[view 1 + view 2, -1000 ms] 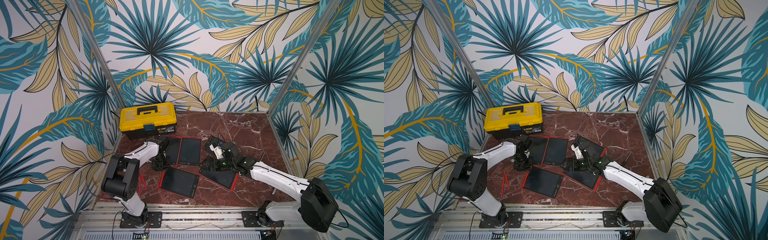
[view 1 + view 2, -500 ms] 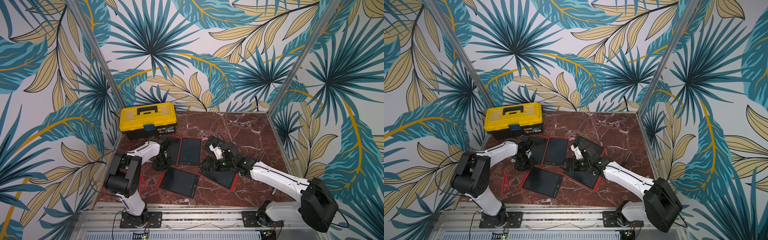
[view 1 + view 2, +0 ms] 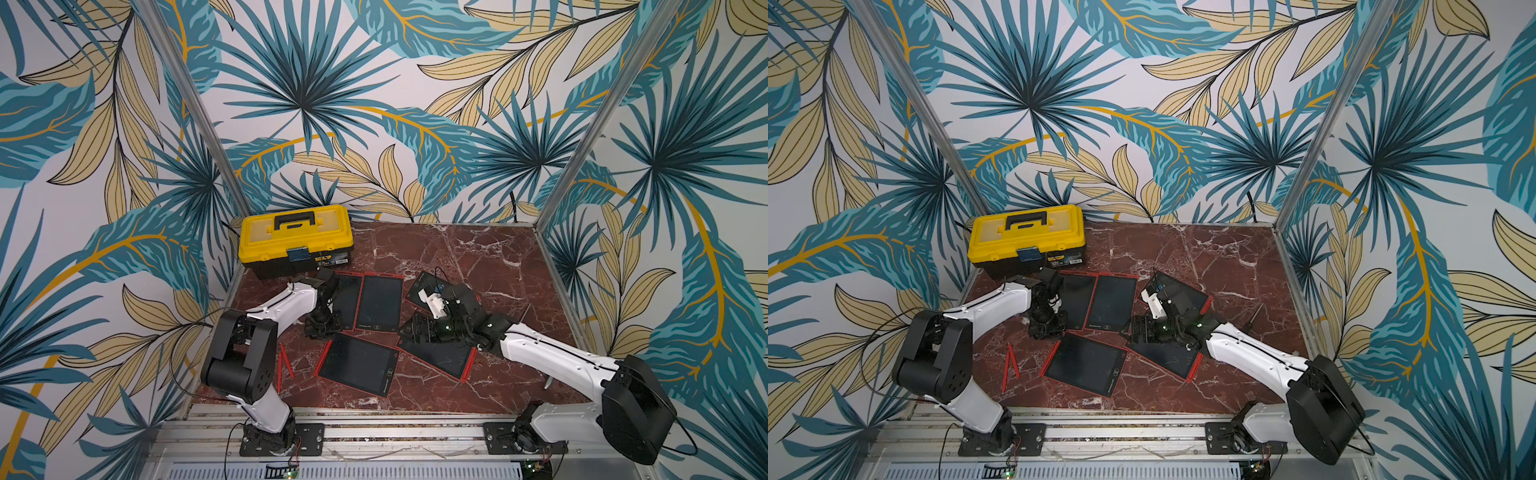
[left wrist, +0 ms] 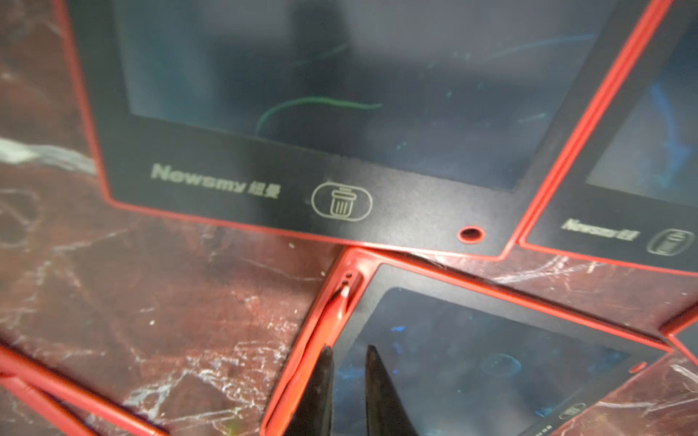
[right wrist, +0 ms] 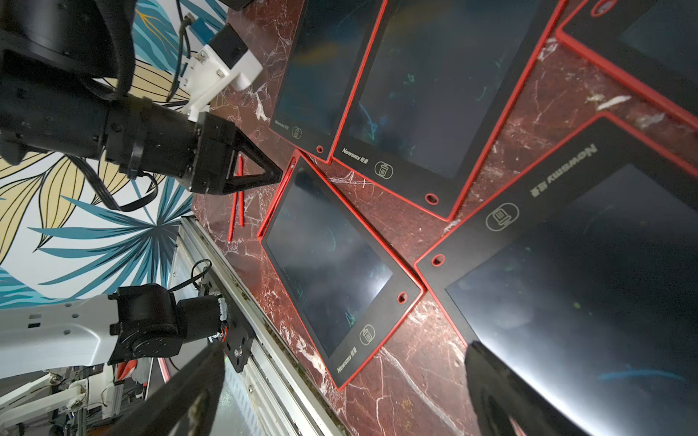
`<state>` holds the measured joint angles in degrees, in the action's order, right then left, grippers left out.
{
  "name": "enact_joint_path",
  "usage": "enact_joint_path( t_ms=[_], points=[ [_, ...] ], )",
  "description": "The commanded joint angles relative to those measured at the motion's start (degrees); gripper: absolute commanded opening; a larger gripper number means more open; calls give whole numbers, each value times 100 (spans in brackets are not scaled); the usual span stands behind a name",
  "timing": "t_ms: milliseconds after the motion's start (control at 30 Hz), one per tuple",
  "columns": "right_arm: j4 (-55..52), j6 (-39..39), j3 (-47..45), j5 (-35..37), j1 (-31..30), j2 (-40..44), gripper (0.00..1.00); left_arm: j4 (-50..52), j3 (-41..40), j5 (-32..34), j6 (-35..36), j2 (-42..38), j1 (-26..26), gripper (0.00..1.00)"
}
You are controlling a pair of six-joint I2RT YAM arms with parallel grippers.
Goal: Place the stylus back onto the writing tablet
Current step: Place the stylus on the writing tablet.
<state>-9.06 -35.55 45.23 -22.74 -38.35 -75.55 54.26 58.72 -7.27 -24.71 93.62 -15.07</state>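
Resting stylus beside left claw

Big blue and yellow leaves on white walls, shiny metal poles in the corners, dark red stone counter with white lines

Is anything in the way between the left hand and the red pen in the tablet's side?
Nothing visible stands between them. The left hand is right at the red pen, which lies in the side groove of the tablet.
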Motion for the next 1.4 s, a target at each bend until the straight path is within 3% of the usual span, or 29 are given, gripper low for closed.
enact_joint_path(
  t_ms=[0, 333, 733, 1367],
  points=[
    [-26, 42, -46, 24, -36, -54, 99, 272, -265, 103, -265, -223, -39, 14],
    [-26, 55, 0, 15, -60, -82, 99, 587, -713, 294, -607, -409, -46, 14],
    [-87, 90, 31, 46, -78, -91, 99, 577, -498, 345, -562, -11, -55, 7],
    [-70, 59, -56, 103, -78, -36, 99, 421, -166, 360, -587, 300, -51, 6]
  ],
)
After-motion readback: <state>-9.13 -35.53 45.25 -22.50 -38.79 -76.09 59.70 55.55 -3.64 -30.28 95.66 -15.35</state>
